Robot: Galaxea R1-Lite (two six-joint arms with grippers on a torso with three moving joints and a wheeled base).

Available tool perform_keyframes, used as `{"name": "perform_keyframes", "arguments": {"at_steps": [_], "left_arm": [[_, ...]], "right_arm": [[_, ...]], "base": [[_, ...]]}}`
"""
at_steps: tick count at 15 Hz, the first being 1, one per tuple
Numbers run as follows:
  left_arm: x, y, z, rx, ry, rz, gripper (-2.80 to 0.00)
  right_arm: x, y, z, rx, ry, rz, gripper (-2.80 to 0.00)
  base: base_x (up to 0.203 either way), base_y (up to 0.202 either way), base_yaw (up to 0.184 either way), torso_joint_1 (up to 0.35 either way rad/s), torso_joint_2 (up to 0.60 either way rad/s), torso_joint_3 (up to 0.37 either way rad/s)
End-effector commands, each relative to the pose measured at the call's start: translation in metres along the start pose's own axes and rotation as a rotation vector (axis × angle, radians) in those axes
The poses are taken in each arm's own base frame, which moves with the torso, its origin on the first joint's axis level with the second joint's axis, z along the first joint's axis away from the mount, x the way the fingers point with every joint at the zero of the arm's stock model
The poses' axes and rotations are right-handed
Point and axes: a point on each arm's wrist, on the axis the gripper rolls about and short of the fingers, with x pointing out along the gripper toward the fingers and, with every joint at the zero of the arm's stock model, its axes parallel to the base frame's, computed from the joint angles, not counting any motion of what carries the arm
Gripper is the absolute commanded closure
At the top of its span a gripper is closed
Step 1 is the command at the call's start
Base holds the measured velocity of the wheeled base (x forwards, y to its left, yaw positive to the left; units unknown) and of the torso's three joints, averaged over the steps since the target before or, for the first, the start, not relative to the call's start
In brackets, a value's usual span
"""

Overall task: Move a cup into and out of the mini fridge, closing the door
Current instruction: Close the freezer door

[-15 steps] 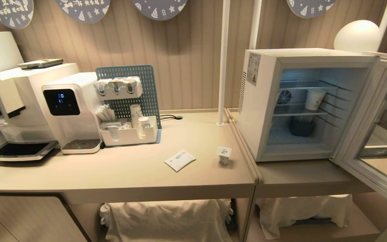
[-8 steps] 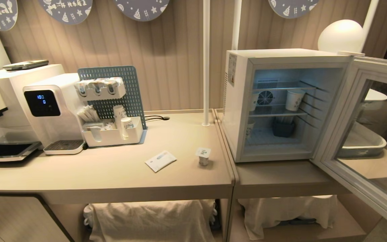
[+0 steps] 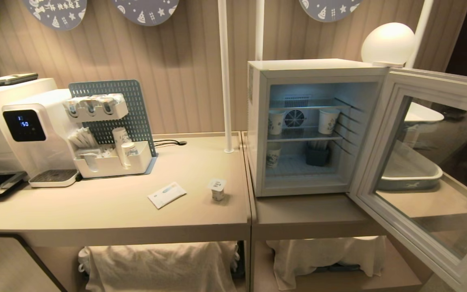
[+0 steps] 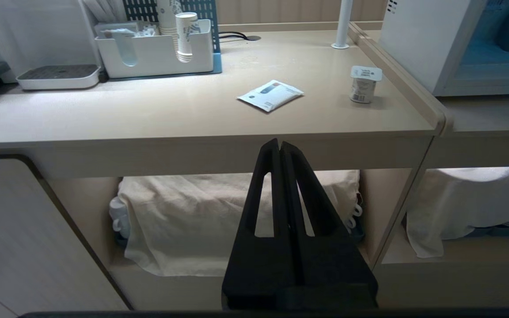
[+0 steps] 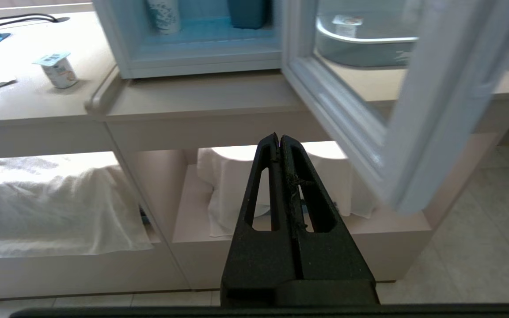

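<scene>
The cup (image 3: 217,189) is a small white pot with a flat lid, standing on the beige counter (image 3: 95,211) near its right edge. It also shows as the cup (image 4: 365,84) and the cup (image 5: 58,70) in the wrist views. To its right the mini fridge (image 3: 314,65) stands lit inside, and its glass door (image 3: 373,134) is swung wide open toward me. My left gripper (image 4: 279,143) and right gripper (image 5: 279,137) are both shut and empty. They hang in front of the counter, below its top, outside the head view.
A white sachet (image 3: 167,194) lies left of the cup. A tray of paper cups (image 3: 112,158) and a water dispenser (image 3: 35,129) stand at the back left. Patterned paper cups (image 3: 328,120) sit on the fridge shelves. A grey tray (image 3: 410,178) lies behind the open door.
The whole head view has slid to the left, so the camera has moved right. The fridge interior now faces me more squarely. No object has moved on the counter.
</scene>
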Motion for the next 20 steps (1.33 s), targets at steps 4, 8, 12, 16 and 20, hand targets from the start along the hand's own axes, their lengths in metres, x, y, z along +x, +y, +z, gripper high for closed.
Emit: {"name": "perform_keyframes", "arguments": {"at_steps": [4,8,12,16,20], "left_arm": [[0.0001,0.0000,0.0001,0.000,0.001,0.001,0.00],[0.0001,0.0000,0.0001,0.000,0.001,0.000,0.00],[0.0001,0.0000,0.0001,0.000,0.001,0.000,0.00],[0.0001,0.0000,0.0001,0.000,0.001,0.001,0.00],[0.0001,0.0000,0.0003,-0.002,-0.002,0.001,0.00]], "right_arm": [[0.0004,0.0000,0.0001,-0.001,0.006,0.000,0.00],[0.0006,0.0000,0.0002,-0.001,0.009,0.000,0.00],[0.0006,0.0000,0.0002,-0.001,0.009,0.000,0.00],[0.0006,0.0000,0.0002,-0.001,0.009,0.000,0.00],[0.0015,0.0000,0.0007,-0.002,0.020,0.000,0.00]], "base": [[0.000,-0.192,0.000,0.001,0.00,0.002],[0.000,-0.197,-0.002,0.002,0.00,-0.001],[0.000,-0.193,-0.001,0.003,0.00,0.002],[0.000,-0.189,0.001,0.002,0.00,0.004],[0.000,-0.168,0.002,0.002,0.00,0.001]]}}
